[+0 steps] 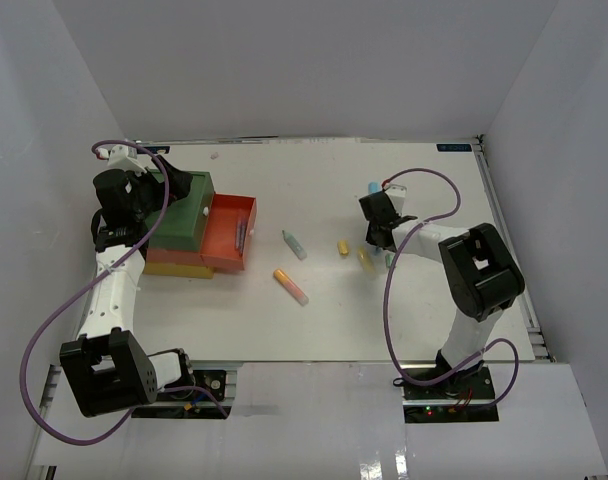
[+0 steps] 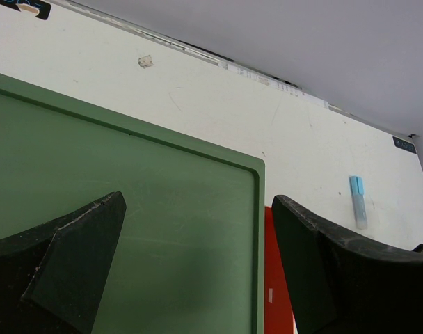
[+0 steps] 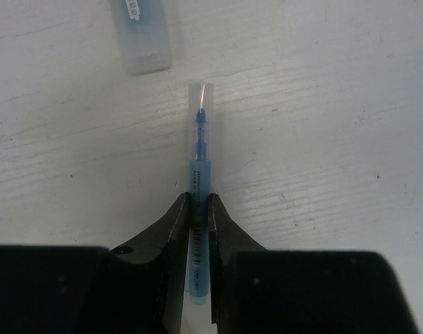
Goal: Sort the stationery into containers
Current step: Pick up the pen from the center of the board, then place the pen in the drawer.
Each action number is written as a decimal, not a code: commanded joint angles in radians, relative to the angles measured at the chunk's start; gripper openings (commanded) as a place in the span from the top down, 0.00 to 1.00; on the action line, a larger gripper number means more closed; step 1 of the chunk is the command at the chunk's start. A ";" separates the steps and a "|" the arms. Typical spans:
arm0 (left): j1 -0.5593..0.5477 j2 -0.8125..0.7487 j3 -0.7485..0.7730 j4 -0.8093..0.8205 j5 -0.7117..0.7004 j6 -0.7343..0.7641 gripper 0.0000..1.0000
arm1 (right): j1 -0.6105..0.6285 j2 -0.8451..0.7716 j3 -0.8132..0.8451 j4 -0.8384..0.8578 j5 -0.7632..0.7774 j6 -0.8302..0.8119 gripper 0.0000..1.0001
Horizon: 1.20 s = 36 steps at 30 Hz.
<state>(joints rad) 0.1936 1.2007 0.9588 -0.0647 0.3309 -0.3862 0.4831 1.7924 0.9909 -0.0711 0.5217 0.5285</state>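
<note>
The right gripper (image 3: pixel 199 206) had its jaws pinched shut on a blue pen (image 3: pixel 200 149), held low on the barrel with the clear-capped tip pointing ahead, on or just above the desk (image 3: pixel 323 139); which of the two could not be told. To do this step well, the pen probably wanted a straight lift before any carry to the left, since so slim a barrel could swivel in the grip. A pale pen (image 3: pixel 143 35) lay just ahead of the tip, and two yellow markers (image 1: pixel 342 247) lay near the gripper. Toward the bins lay a pink-orange marker (image 1: pixel 291 286) and a teal pen (image 1: pixel 295 244), both low enough to pass over. Farthest off, the red drawer (image 1: pixel 229 232) stood pulled open under the green bin (image 1: pixel 184 215), the likely drop spot. The left gripper (image 2: pixel 197 202) hung above the green bin, jaws wide apart and empty, crowding that side of the stack
</note>
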 commanded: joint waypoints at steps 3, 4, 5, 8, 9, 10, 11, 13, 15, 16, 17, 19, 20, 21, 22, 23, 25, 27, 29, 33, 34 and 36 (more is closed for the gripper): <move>-0.002 0.010 -0.037 -0.119 0.030 -0.019 0.02 | -0.024 0.018 0.028 0.002 0.015 0.024 0.89; -0.002 0.013 -0.037 -0.119 0.030 -0.019 0.02 | -0.023 -0.002 0.026 0.002 0.030 0.019 0.91; -0.002 0.013 -0.037 -0.119 0.031 -0.019 0.02 | -0.024 -0.034 0.026 -0.001 0.038 0.004 0.92; -0.002 0.011 -0.035 -0.119 0.033 -0.019 0.02 | -0.018 -0.100 0.031 0.001 0.032 -0.025 0.92; -0.002 0.010 -0.035 -0.119 0.033 -0.019 0.02 | -0.008 -0.152 0.034 0.007 0.012 -0.033 0.92; -0.002 0.008 -0.035 -0.118 0.031 -0.017 0.02 | 0.002 -0.178 0.038 0.016 -0.003 -0.051 0.92; -0.002 0.007 -0.035 -0.119 0.031 -0.017 0.02 | 0.030 -0.204 0.041 0.025 -0.020 -0.058 0.92; -0.002 0.005 -0.035 -0.119 0.031 -0.019 0.02 | 0.069 -0.267 0.051 0.062 -0.075 -0.062 0.92; -0.002 0.003 -0.037 -0.119 0.030 -0.019 0.02 | 0.138 -0.298 0.081 0.128 -0.119 -0.048 0.92; -0.002 0.005 -0.035 -0.119 0.030 -0.017 0.02 | 0.161 -0.300 0.095 0.143 -0.132 -0.038 0.92; 0.000 0.007 -0.035 -0.118 0.030 -0.017 0.02 | 0.213 -0.298 0.126 0.158 -0.140 -0.015 0.92; -0.002 0.007 -0.037 -0.118 0.028 -0.017 0.02 | 0.261 -0.280 0.152 0.227 -0.166 0.016 0.91; -0.002 0.007 -0.037 -0.118 0.028 -0.017 0.02 | 0.284 -0.269 0.163 0.259 -0.179 0.034 0.91; -0.002 0.005 -0.037 -0.118 0.028 -0.017 0.02 | 0.325 -0.237 0.185 0.295 -0.216 0.068 0.90; 0.000 0.005 -0.037 -0.118 0.027 -0.017 0.02 | 0.342 -0.216 0.205 0.339 -0.229 0.082 0.89; -0.002 0.007 -0.037 -0.118 0.025 -0.016 0.02 | 0.379 -0.190 0.231 0.349 -0.236 0.094 0.89; -0.002 0.005 -0.037 -0.118 0.023 -0.014 0.02 | 0.408 -0.107 0.337 0.355 -0.276 0.107 0.87; 0.000 0.003 -0.037 -0.118 0.020 -0.016 0.02 | 0.452 -0.024 0.414 0.337 -0.285 0.108 0.85; -0.002 0.000 -0.038 -0.118 0.019 -0.014 0.02 | 0.489 0.024 0.503 0.329 -0.284 0.108 0.82; -0.002 -0.001 -0.038 -0.119 0.017 -0.014 0.02 | 0.525 0.125 0.587 0.327 -0.278 0.126 0.70; 0.000 -0.001 -0.038 -0.119 0.019 -0.014 0.02 | 0.531 0.134 0.598 0.329 -0.279 0.134 0.68; -0.002 -0.001 -0.037 -0.118 0.022 -0.014 0.02 | 0.535 0.156 0.604 0.332 -0.301 0.139 0.60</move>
<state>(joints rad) 0.1936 1.1992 0.9569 -0.0624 0.3309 -0.3862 1.0161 1.9335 1.5440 0.2134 0.2321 0.6456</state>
